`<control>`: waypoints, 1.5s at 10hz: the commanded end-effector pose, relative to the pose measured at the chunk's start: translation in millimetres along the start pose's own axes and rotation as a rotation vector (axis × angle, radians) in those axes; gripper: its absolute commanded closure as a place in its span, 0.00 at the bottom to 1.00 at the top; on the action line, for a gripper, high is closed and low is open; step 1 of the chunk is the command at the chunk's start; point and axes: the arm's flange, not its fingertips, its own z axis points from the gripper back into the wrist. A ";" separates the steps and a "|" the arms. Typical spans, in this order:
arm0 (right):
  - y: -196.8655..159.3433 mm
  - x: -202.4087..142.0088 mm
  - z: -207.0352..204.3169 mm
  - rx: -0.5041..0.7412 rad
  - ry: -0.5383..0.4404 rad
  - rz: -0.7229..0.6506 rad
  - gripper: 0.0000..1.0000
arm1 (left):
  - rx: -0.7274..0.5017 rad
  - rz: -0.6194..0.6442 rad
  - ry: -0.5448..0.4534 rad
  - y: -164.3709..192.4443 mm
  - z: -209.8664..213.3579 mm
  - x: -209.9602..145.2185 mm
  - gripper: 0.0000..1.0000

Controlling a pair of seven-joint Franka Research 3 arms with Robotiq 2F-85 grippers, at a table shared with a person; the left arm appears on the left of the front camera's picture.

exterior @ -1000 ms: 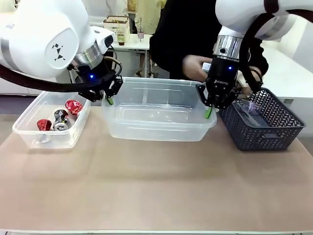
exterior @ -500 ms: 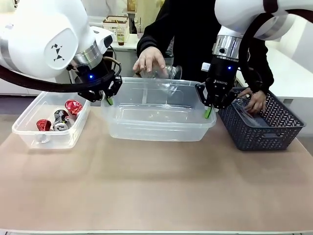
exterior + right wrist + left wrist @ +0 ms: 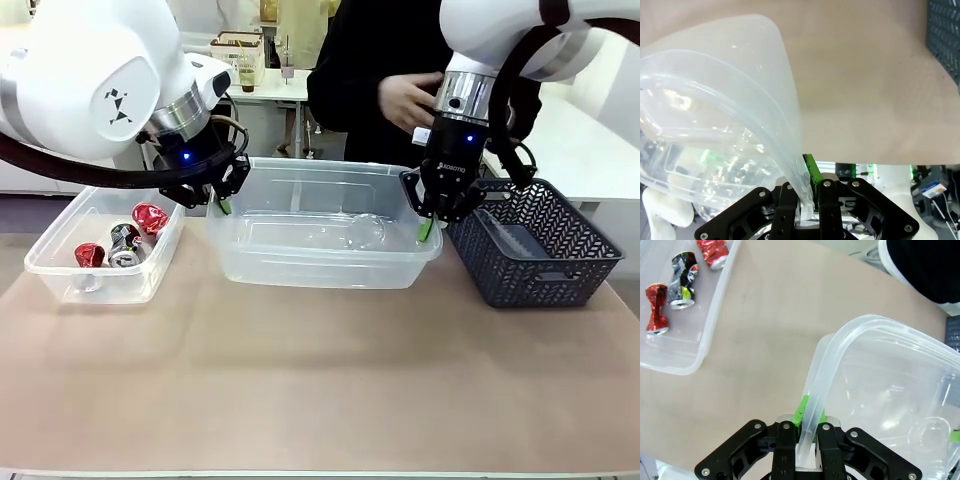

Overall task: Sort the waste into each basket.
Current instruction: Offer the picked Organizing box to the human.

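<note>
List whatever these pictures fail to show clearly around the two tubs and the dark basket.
- Inside of the dark basket: front view, the right arm screens a small part of it.
- Clear bottle in the large tub: front view, clear on clear, its cap end is indistinct.
- Print on the black-silver can in the small tub: front view, too small to read.
</note>
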 end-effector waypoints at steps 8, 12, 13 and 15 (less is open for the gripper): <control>-4.7 -4.1 -2.9 -0.005 -0.001 0.000 1.00 | -0.007 0.027 -0.021 3.0 3.2 0.5 1.00; -4.7 -4.1 -2.9 -0.005 -0.001 0.000 1.00 | -0.007 0.027 -0.021 3.0 3.2 0.5 1.00; -4.7 -4.1 -2.9 -0.005 -0.001 0.000 1.00 | -0.007 0.027 -0.021 3.0 3.2 0.5 1.00; -4.7 -4.1 -2.9 -0.005 -0.001 0.000 1.00 | -0.007 0.027 -0.021 3.0 3.2 0.5 1.00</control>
